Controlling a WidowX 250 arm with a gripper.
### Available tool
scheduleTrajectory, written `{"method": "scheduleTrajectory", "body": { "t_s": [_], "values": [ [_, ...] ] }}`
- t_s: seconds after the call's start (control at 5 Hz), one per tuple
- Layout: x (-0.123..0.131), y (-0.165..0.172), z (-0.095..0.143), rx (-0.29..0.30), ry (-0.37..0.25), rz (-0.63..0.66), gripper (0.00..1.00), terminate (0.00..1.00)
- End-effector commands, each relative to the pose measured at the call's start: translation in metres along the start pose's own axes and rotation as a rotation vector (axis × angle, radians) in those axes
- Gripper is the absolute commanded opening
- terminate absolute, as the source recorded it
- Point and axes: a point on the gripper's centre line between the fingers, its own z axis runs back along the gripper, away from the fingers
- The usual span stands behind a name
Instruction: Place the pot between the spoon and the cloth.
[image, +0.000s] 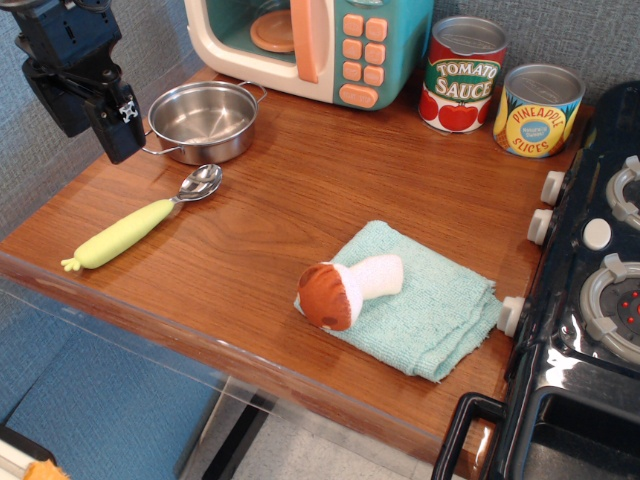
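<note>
The shiny steel pot (203, 121) stands upright at the back left of the wooden counter, empty, in front of the toy microwave. The spoon (150, 221) lies just in front of the pot, with its metal bowl toward the pot and its yellow-green handle pointing to the front left. The teal cloth (430, 305) lies at the front right, with a brown-capped plush mushroom (345, 288) on its left part. My black gripper (95, 145) hangs above the counter's left edge, just left of the pot. It holds nothing, and its fingers look slightly apart.
A toy microwave (310, 45) stands at the back. A tomato sauce can (461, 75) and a pineapple slices can (537, 110) stand at the back right. A black toy stove (590, 300) borders the counter on the right. Bare wood (270, 215) lies between spoon and cloth.
</note>
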Motion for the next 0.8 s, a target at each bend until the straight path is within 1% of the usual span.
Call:
{"method": "scheduleTrajectory", "body": {
  "t_s": [0.0, 0.4, 0.6],
  "values": [
    [0.0, 0.0, 0.0, 0.0, 0.0, 0.0, 1.0, 0.0],
    [0.019, -0.058, -0.011, -0.048, -0.007, -0.128, 1.0, 0.0],
    [0.041, -0.054, -0.015, -0.048, -0.019, -0.111, 1.0, 0.0]
  ]
}}
